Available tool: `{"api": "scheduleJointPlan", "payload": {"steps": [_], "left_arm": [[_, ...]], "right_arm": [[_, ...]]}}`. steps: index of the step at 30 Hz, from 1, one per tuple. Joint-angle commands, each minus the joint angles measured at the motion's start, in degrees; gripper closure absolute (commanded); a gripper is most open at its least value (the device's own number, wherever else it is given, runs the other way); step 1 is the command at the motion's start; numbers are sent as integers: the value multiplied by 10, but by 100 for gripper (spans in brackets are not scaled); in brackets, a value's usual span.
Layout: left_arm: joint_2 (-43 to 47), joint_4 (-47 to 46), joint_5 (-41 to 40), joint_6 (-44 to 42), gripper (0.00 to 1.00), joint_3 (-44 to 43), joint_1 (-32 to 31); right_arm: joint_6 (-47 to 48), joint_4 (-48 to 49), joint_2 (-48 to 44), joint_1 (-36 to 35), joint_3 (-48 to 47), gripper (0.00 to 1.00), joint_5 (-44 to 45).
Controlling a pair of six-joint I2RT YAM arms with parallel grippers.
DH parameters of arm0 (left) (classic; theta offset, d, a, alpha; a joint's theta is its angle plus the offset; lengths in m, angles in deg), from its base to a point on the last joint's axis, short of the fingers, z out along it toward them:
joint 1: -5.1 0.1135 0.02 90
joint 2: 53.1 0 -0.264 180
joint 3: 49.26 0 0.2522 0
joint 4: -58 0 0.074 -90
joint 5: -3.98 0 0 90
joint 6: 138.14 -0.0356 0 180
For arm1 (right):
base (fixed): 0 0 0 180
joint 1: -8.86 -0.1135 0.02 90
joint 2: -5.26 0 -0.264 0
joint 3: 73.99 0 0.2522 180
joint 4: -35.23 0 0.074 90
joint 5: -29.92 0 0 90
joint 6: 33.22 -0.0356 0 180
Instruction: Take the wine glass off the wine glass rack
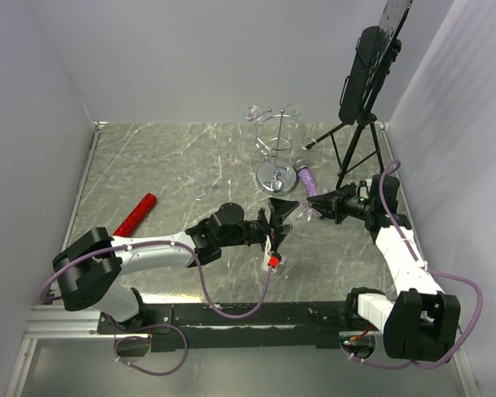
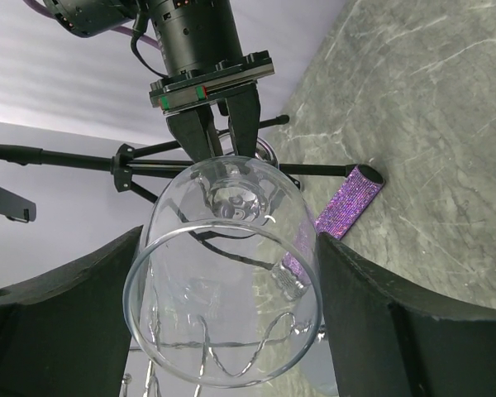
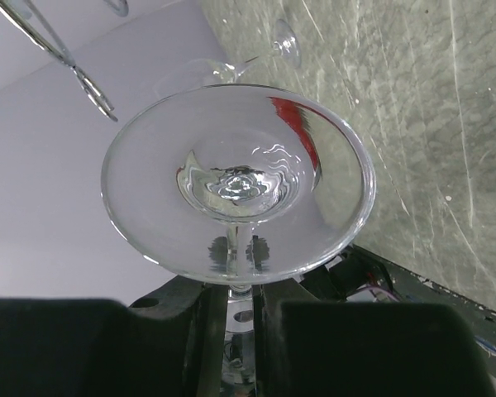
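The wine glass (image 1: 304,207) is held sideways in the air between my two grippers, in front of the chrome wine glass rack (image 1: 276,142). My right gripper (image 1: 319,204) is shut on its stem, just behind the round foot (image 3: 236,178); the same grip shows in the left wrist view (image 2: 223,136). My left gripper (image 1: 279,218) has its fingers (image 2: 388,331) against both sides of the bowl (image 2: 223,273), whose open mouth faces the left wrist camera. The rack's wire loops (image 2: 231,356) show through the bowl.
Two more glasses (image 1: 250,112) hang on the rack. Another glass (image 3: 264,54) stands on the marble table. A purple glitter tube (image 1: 308,180) lies by the rack's disc base. A black tripod stand (image 1: 360,124) is at the back right, and a red cylinder (image 1: 135,213) at the left.
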Motion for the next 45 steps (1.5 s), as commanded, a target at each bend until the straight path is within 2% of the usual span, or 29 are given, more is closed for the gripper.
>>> {"api": "scheduleJointPlan", "payload": {"steps": [1,3,6,8,10,11,15,19,25,28,35,45], "left_arm": [[7,-18,25,7,60,-27,-4],[10,-14,26,14,69,-30,-3],[14,-15,25,25,89,-30,-3],[19,-18,23,31,97,-28,-3],[25,-7,18,40,99,-30,-3],[29,1,16,47,99,-30,-4],[45,43,-1,97,99,-34,-4],[64,110,-35,199,98,-44,-3],[113,272,-78,346,99,-80,2],[144,370,-65,396,99,-110,22],[188,587,-12,524,99,-168,142],[348,709,-46,491,99,-100,351]], "right_arm": [[-1,-2,-15,-4,0,93,-5],[2,-4,-13,-4,-1,78,-1],[9,-9,-11,-2,-3,45,3],[22,-19,-13,2,-8,29,4],[38,-36,-17,10,-11,4,7],[47,-47,-20,16,-11,0,9],[74,-78,-27,38,6,0,9],[98,-93,-39,59,16,0,20],[145,-120,-49,89,-9,0,38],[173,-142,-55,100,-23,0,55],[234,-176,-60,135,-45,0,88],[265,-183,-41,168,-64,0,125]]}}
